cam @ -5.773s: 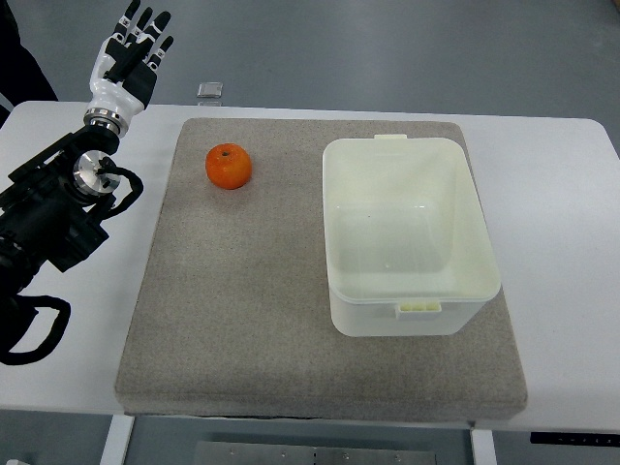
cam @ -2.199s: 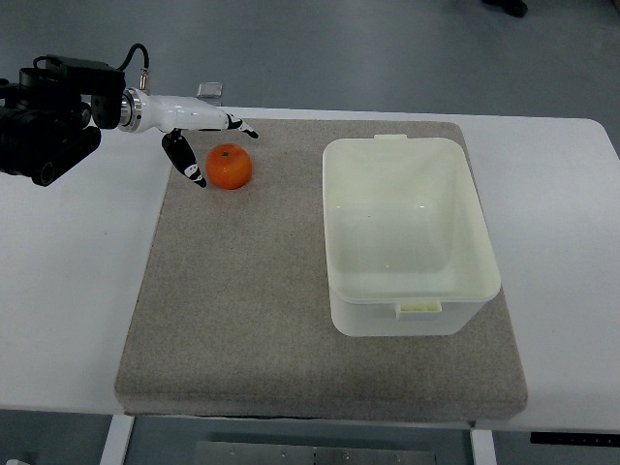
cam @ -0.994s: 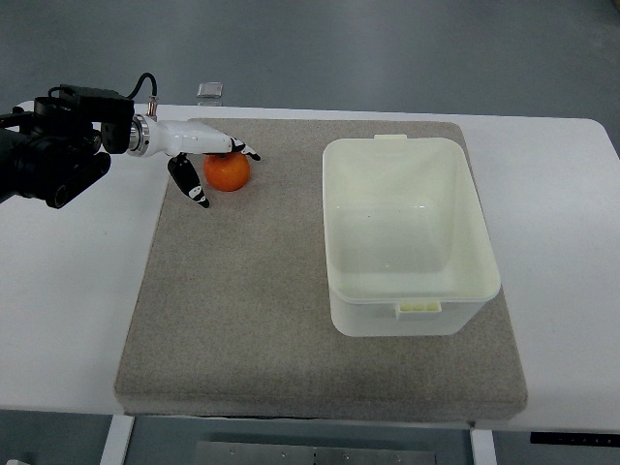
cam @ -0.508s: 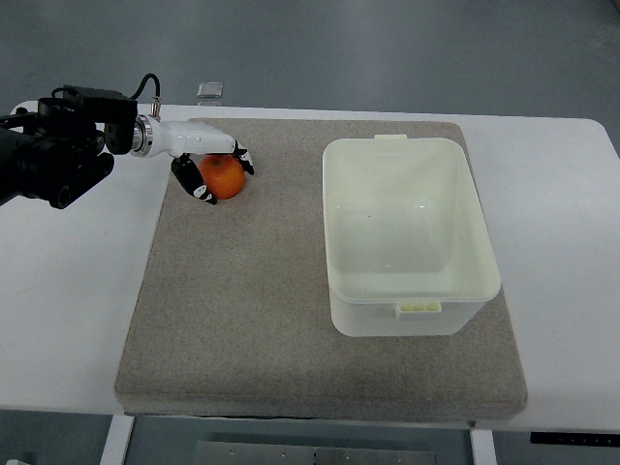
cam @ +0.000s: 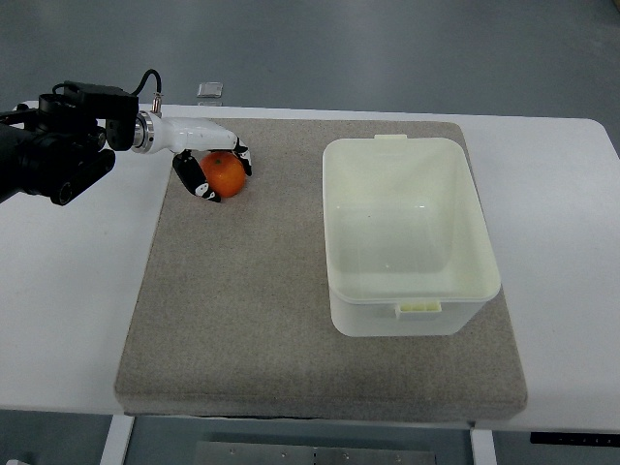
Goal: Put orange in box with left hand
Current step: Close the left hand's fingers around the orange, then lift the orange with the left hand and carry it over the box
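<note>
One orange (cam: 226, 174) on the grey mat (cam: 242, 310), one empty white box (cam: 407, 237) off to its right, left hand (cam: 205, 167) curled tight around the orange, white table (cam: 68, 291) underneath

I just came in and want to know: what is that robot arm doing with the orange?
The robot's left hand has its fingers curled around the orange at the far left of the grey mat. The white box sits open and empty on the mat's right side, so the orange is not in it yet.
</note>
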You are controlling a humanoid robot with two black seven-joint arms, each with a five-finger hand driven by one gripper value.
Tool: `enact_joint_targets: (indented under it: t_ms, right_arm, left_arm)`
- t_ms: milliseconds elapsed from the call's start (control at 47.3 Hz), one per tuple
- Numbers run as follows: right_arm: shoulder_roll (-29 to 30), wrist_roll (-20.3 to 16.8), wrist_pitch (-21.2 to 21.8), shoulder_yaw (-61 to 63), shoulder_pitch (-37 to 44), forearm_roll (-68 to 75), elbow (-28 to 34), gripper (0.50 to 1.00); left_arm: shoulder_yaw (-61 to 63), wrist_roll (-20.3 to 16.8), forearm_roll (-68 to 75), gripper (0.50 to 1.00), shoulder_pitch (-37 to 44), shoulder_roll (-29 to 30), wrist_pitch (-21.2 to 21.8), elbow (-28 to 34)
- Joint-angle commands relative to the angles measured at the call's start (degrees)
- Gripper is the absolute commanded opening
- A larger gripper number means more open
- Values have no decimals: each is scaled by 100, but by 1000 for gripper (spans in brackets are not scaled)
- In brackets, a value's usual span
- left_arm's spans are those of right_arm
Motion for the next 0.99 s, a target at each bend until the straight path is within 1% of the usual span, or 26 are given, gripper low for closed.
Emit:
enact_joint_targets:
  t_ms: [0, 85, 275, 444, 782, 973]
  right_arm:
    - [0, 0, 0, -1, -1, -1, 0, 926]
    - [0, 0, 0, -1, -1, -1, 0, 926]
    - [0, 0, 0, -1, -1, -1, 0, 926]
    - [0, 0, 0, -1, -1, -1, 0, 926]
    - [0, 0, 0, -1, -1, -1, 0, 926]
    - [0, 0, 0, -1, -1, -1, 0, 926]
  left_arm:
    - [-11, 0, -6, 500, -19, 11, 2, 18]
    - [-29, 0, -24, 500, -81, 11, 2, 71]
    - [-20, 0, -419, 500, -151, -7, -6, 396]
    - [-20, 0, -533, 500, -283, -16, 2, 396]
    - [-327, 0, -542, 500, -661, 2, 11, 115]
    - [-652, 0, -542, 500, -705, 134, 336, -245]
